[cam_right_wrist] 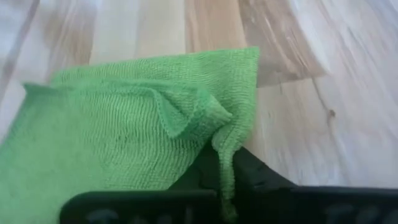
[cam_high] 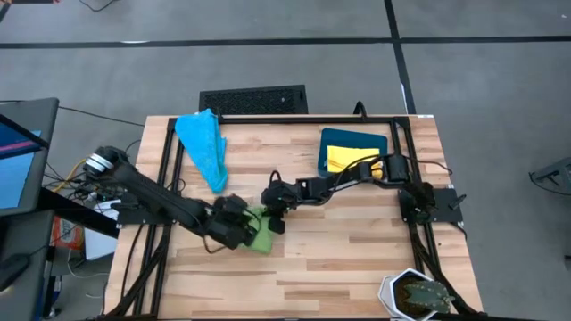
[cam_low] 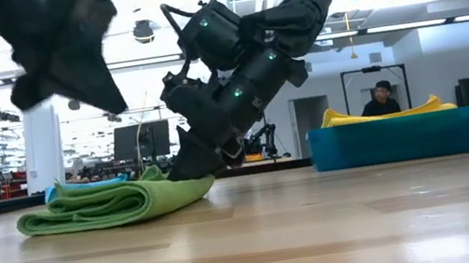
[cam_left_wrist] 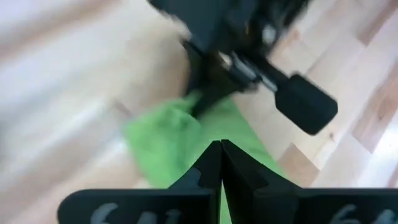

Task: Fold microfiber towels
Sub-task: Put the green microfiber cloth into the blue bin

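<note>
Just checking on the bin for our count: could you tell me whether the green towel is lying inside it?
No, the green towel lies folded on the bare table, well apart from the bin.

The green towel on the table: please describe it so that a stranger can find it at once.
On the pale wooden table, look near the middle of its left half, where the two dark arms meet. There lies the folded green microfiber towel, the right claw shut on its edge. The crumpled light blue towel lies apart, untouched.
</note>
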Controlling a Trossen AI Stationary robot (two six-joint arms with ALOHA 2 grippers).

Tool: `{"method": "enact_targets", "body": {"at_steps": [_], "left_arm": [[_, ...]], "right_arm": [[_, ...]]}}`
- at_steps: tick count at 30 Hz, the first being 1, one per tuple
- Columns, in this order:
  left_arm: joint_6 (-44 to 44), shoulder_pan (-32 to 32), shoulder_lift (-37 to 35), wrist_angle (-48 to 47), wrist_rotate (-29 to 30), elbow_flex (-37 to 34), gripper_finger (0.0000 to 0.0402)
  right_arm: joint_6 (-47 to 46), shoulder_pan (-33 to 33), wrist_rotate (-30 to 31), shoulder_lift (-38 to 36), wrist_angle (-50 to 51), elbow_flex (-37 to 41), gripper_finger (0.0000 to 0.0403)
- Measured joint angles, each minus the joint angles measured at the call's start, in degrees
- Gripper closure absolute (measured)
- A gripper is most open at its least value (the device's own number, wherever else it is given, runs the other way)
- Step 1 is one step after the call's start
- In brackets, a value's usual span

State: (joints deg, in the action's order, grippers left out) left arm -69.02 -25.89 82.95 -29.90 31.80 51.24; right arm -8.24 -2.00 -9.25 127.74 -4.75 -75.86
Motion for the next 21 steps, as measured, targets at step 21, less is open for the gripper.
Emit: {"method": "enact_targets", "body": {"at_steps": [21], "left_arm": [[22.01, 0.46, -37.69, -24.38, 21.91, -0.02, 0.0401]], "right_arm": [[-26.12, 16.99, 5.27, -12.54, 14.74, -3.28, 0.0382]]}}
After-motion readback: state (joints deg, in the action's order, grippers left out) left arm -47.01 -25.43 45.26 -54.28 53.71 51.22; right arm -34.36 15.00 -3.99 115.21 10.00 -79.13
